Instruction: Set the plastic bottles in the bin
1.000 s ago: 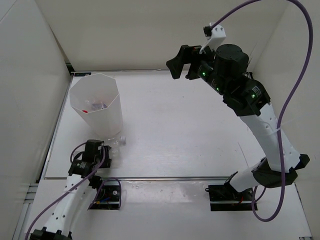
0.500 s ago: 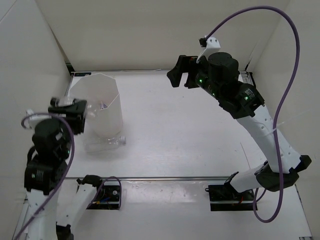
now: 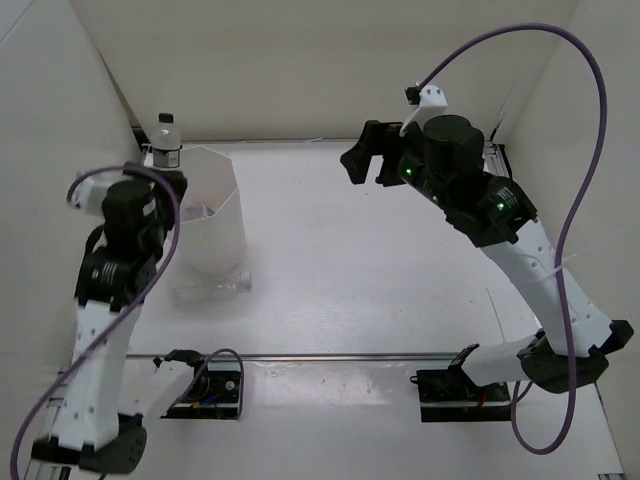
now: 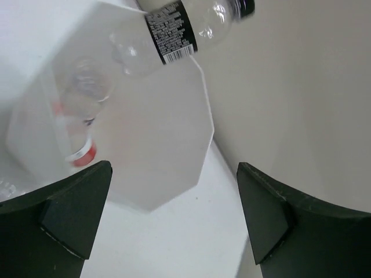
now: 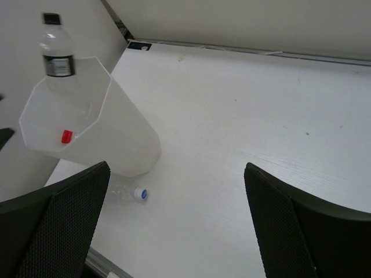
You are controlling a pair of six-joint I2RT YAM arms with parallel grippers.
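Observation:
The tall white bin (image 3: 226, 200) stands at the table's left. My left gripper (image 3: 165, 176) is raised beside its left rim, open, with nothing between its fingers (image 4: 174, 174). A clear bottle with a dark label and black cap (image 3: 167, 140) (image 4: 185, 26) hangs free just over the rim, apart from my fingers (image 5: 58, 55). Inside the bin (image 4: 168, 145) lies a bottle with red cap and label (image 4: 81, 153) (image 5: 67, 136). Another clear bottle (image 3: 215, 290) (image 5: 130, 192) lies on the table against the bin's base. My right gripper (image 3: 365, 160) (image 5: 177, 171) hovers open high over the far middle.
White enclosure walls stand close behind and left of the bin (image 5: 116, 136). A metal rail (image 3: 340, 356) runs along the table's near edge, with both arm bases (image 3: 465, 392) in front of it.
My left arm rose from the table with the black-capped bottle to the bin's rim, and its jaws opened and let the bottle go. The right arm barely moved.

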